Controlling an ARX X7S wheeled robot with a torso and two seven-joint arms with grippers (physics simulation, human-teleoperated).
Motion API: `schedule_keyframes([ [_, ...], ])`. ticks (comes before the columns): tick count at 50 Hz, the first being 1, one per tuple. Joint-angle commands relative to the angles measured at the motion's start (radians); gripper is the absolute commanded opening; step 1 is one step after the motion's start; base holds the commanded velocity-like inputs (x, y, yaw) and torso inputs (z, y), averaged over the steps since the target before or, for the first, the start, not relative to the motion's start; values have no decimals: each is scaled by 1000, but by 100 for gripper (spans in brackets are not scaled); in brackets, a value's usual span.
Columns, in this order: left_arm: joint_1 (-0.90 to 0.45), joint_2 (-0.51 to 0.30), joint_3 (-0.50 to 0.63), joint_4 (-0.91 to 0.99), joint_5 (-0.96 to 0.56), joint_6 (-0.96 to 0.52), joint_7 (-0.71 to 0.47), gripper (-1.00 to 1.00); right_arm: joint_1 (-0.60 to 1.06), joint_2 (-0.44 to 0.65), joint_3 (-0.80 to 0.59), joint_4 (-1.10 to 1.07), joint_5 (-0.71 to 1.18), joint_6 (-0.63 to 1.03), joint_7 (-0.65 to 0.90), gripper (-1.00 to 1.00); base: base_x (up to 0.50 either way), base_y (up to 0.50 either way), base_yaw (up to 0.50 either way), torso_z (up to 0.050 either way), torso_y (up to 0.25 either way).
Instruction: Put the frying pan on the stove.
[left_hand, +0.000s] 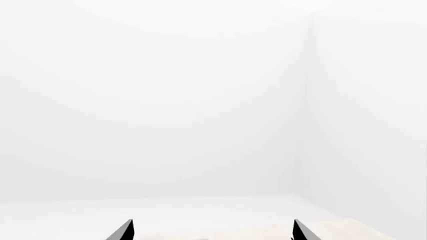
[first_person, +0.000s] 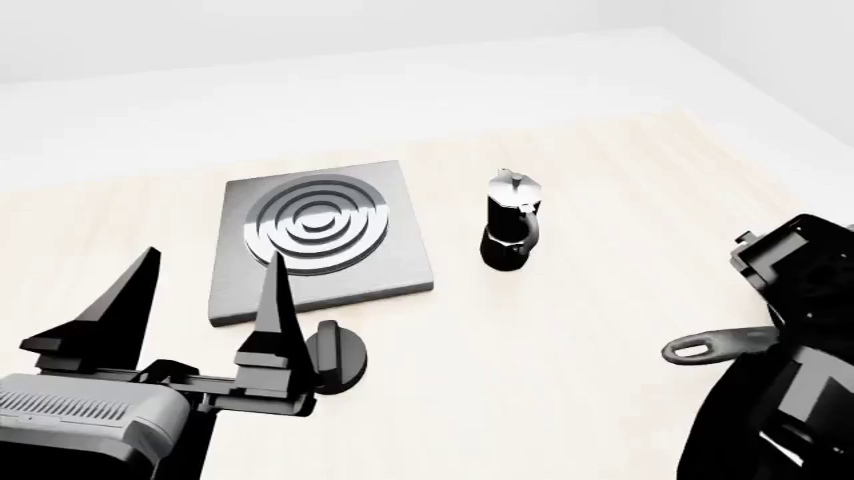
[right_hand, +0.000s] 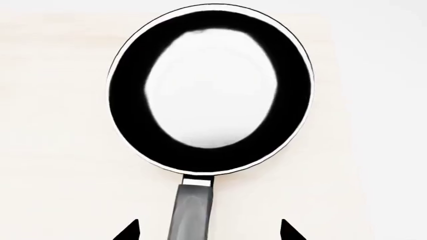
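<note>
The frying pan (right_hand: 210, 87) lies flat on the pale wooden table (first_person: 587, 330), at the lower right of the head view, mostly hidden under the right arm; only its handle loop (first_person: 705, 346) peeks out. The right gripper (right_hand: 209, 231) hangs with jaws wide, straddling the handle, gripping nothing. A grip that far from the bowl could let the pan tip. The stove (first_person: 320, 238) sits well apart, upper left, the moka pot (first_person: 511, 222) between them and likely to be knocked. The left gripper (first_person: 200, 305) is spread wide near the knob (first_person: 336, 356).
</note>
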Motion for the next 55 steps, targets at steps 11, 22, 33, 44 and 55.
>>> schedule_keyframes([
  [11, 0, 3, 2, -4, -1, 2, 3, 100, 1, -13, 12, 168, 14, -128, -48, 100, 0, 0, 0, 0, 0],
  [22, -3, 1, 2, 8, -2, -2, 0, 100, -12, -32, 6, 224, 5, -195, -52, 100, 0, 0, 0, 0, 0],
  [33, 0, -3, -4, 13, -5, 4, -4, 100, -5, -55, 36, 242, -19, -292, 46, 100, 0, 0, 0, 0, 0],
  [44, 3, -10, -11, 13, -11, 13, -5, 100, 22, -54, 16, 332, -45, -376, 61, 100, 0, 0, 0, 0, 0],
  [55, 5, -18, -23, 12, -24, 24, -8, 100, 86, -25, -4, 588, -67, -533, 25, 100, 0, 0, 0, 0, 0],
])
